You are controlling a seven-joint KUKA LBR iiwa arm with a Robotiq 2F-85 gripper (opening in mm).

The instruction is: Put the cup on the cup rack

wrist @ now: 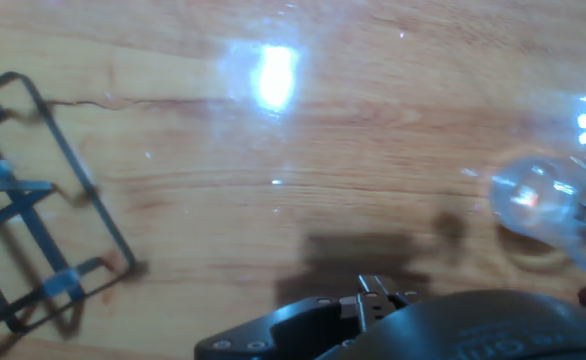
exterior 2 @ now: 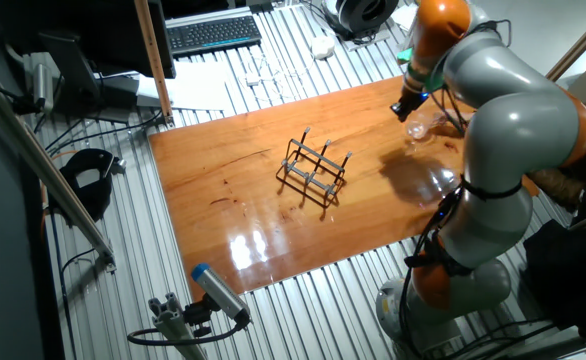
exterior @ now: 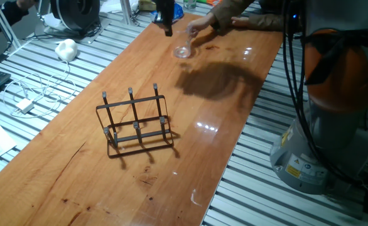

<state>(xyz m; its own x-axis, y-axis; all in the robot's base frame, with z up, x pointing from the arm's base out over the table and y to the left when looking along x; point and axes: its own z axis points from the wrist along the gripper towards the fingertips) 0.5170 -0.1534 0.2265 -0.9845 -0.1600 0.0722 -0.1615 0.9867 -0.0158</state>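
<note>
cup (exterior: 183, 49) on table, held by a person's hand (exterior: 200, 25) | tool (exterior: 166, 25) raised above it, off to one side, shut

You see the cup rack (exterior 2: 315, 170) mid-table, upright. The cup (exterior 2: 420, 126) sits well right of it, with the gripper (exterior 2: 404, 111) raised above it, off to one side, fingers shut.

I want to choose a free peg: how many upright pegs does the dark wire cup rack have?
6. The dark metal wire cup rack shows two rows of three: back row, front row. None holds anything. The small clear cylindrical cup is far away on the table.
</note>
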